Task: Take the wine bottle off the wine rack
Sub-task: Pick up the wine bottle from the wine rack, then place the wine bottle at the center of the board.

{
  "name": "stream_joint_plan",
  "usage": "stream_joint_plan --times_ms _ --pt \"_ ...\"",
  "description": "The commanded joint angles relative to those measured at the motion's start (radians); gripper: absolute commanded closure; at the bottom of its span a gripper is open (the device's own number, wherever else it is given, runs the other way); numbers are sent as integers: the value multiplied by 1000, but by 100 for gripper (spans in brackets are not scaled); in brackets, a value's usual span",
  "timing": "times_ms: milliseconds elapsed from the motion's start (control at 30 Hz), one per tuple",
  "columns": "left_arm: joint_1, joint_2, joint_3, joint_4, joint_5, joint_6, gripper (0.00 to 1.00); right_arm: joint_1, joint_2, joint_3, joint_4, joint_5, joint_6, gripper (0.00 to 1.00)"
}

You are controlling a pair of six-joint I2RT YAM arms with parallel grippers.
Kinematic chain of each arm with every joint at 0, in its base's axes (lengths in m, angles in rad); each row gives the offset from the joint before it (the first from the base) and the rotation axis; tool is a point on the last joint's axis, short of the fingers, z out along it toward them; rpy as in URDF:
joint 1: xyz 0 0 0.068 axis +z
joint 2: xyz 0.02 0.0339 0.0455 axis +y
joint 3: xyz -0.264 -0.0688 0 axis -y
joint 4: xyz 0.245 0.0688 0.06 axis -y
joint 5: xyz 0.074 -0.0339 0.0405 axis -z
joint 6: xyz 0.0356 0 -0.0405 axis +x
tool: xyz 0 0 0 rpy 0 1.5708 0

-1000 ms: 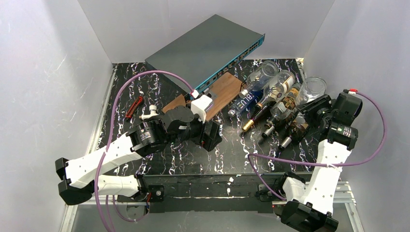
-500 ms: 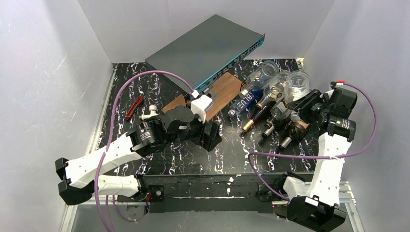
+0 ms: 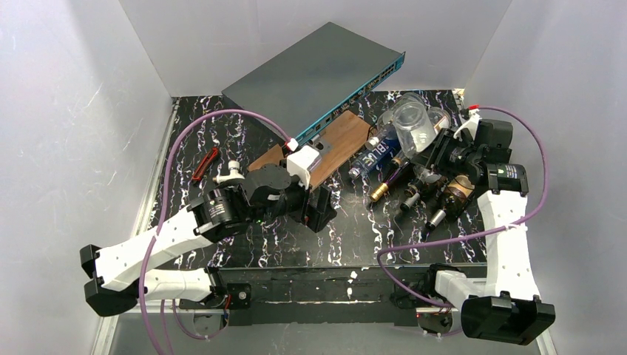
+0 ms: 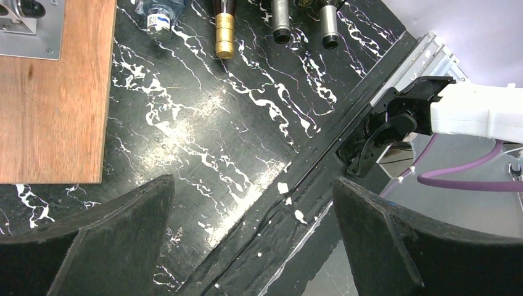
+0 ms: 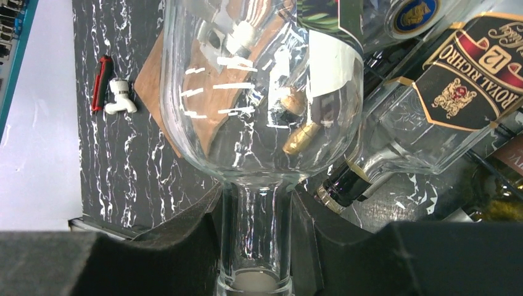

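Though it is clear, smooth glass (the marbled table shows straight through it), the wine bottle [image 5: 259, 92] is pinched at its narrow neck by the right gripper [image 5: 256, 216]. Its round base is tipped up and away above the lying bottles [image 3: 414, 188]. The left gripper [image 4: 254, 188] gapes wide over bare black tabletop [image 4: 203, 123], beside the wooden board [image 4: 49, 111].

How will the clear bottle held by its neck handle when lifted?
The clear bottle looks empty, so probably light. The right gripper pinches only its smooth neck, so it may slip or swing. Being glass beside other bottles, knocks could chip it.
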Motion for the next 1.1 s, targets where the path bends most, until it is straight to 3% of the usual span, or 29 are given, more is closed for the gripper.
stream_joint_plan --times_ms 0,633,1067 --pt "-3 -36 -15 6 -32 -9 1 11 -29 125 256 -98 -66 99" --pt "-3 -75 -36 -5 -63 21 1 85 -51 99 230 -292 -124 99" --pt "-3 -123 -42 -56 -97 74 1 200 -78 53 96 -390 -278 99"
